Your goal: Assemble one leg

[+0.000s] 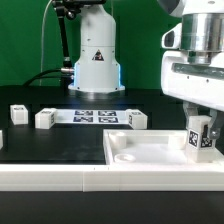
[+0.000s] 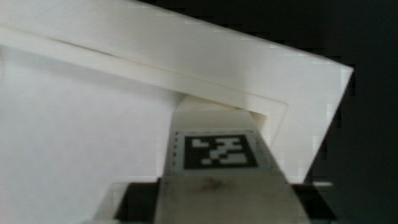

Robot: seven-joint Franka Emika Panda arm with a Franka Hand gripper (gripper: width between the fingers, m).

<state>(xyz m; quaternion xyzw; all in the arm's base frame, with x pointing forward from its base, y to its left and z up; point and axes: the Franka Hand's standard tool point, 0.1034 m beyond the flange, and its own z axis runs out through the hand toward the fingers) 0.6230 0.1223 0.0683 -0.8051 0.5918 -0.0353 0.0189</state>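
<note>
Got my tool (image 1: 200,138) clamped shut on the leg (image 1: 198,141), holding it upright right at the corner of the panel (image 1: 140,150), I reckon so it drops straight into the socket there. Wrist view shows the tag facing out. The other legs (image 1: 45,118) sit on the desk (image 1: 60,140) behind the panel.

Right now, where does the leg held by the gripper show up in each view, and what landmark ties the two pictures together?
Exterior view: the leg is at the exterior view's right, held upright between the fingers of the gripper, over the near right corner of the white panel.
Wrist view: the leg is at centre, tag facing the camera, at the panel's corner.
Shared landmark: the panel's raised corner rim.
</note>
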